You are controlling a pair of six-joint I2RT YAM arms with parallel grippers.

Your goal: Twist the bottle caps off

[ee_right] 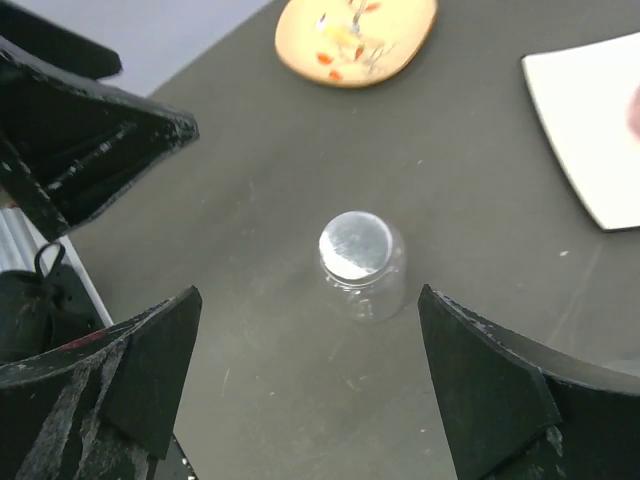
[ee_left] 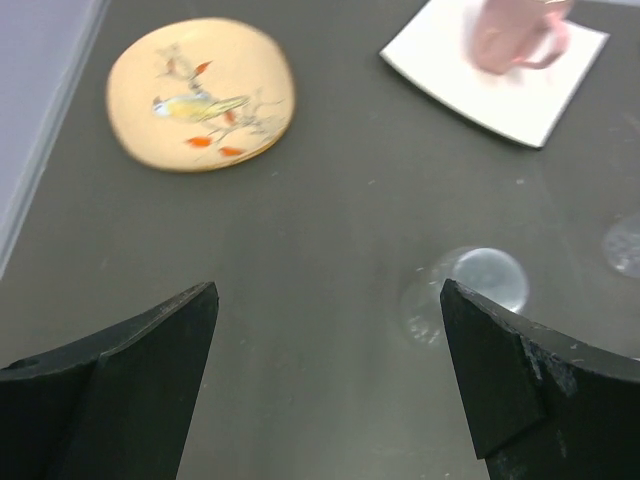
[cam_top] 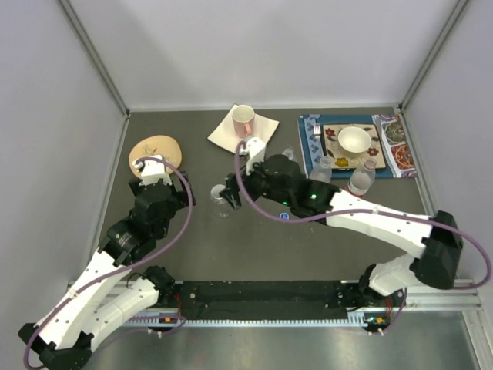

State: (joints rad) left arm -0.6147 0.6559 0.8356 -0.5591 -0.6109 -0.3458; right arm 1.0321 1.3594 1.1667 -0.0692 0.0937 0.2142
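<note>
Right hand spread wide above and short of the squat bottle, not touching it.
The squat bottle stands upright on the dark bench, left of centre, with its greyish cap on. The right hand's two fingers stand well apart, above and short of the bottle, with bare bench between them and it. The left hand is also spread wide and holds nothing; it hangs near the yellow plate, and the squat bottle shows blurred off its right finger. A slim bottle and a red-capped bottle stand upright at the near edge of the patterned mat that carries the bowl. A mug sits on a white napkin behind the right hand.
</note>
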